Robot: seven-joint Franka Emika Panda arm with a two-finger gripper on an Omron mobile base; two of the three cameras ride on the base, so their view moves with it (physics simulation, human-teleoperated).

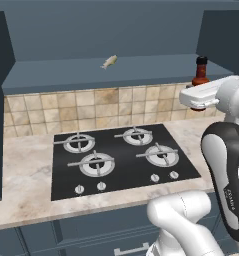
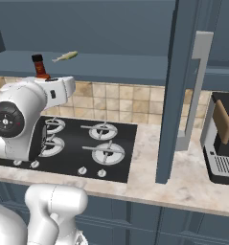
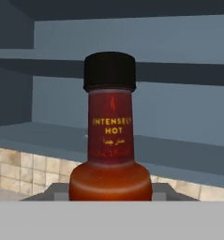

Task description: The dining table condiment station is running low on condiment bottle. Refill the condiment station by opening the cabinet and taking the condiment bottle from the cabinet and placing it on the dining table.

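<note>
So the gripper (image 3: 111, 193) has its two fingers snug on either side of the fat lower body of the condiment bottle (image 3: 110, 140). From the hand view that reads as a grip, with the jaws about half spread and the bottle sitting dead centre between them. The bottle is upright, black cap on top, and the red label says "INTENSELY HOT" in yellow.

In the left base view the bottle is poking up just behind the white hand, held in the air in front of the right end of the cabinet (image 1: 91, 75) shelf. Its base isn't touching the shelf but hanging a bit lower than it.

Further along the same shelf, well apart to the left, there's a small pale fish (image 1: 109, 61) lying on its own. In the right base view one cabinet door (image 2: 180, 91) is swung open, edge-on to the camera, with its long silver bar handle (image 2: 196, 86) facing out.

Below the shelf is a beige tiled backsplash (image 1: 91, 107), then the black gas hob (image 1: 121, 157) with four burners set into the stone counter (image 1: 21, 175). Far right on that counter sits a coffee machine (image 2: 221, 139).
</note>
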